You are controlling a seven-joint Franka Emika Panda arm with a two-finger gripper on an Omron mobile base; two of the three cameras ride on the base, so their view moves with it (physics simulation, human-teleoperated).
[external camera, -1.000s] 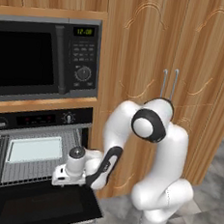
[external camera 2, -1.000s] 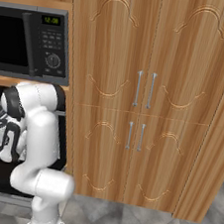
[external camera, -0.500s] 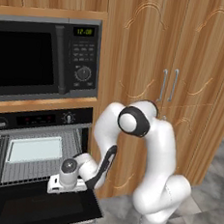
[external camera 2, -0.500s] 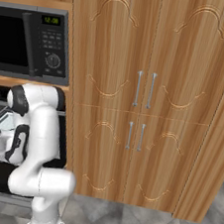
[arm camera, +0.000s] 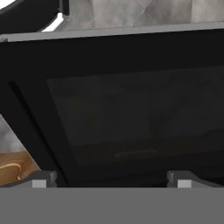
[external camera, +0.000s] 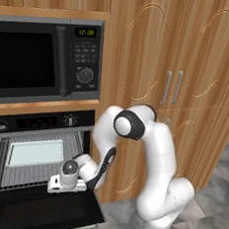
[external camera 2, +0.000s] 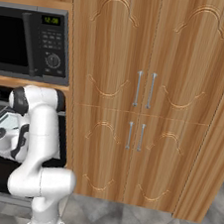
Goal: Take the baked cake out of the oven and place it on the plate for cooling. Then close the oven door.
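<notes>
- The oven is sitting below the microwave in the wooden cabinet wall.
- The oven door is lying dropped down flat in front of the opening.
- A pale rectangular tray is resting on the wire rack inside.
- The pincer is hanging just above the door's dark glass, facing down, its fingertips standing wide apart and gripping nothing.

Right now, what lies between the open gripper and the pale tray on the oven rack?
In the left base view, only bare wire rack separates the gripper, which is over the lowered oven door, from the tray.
</notes>
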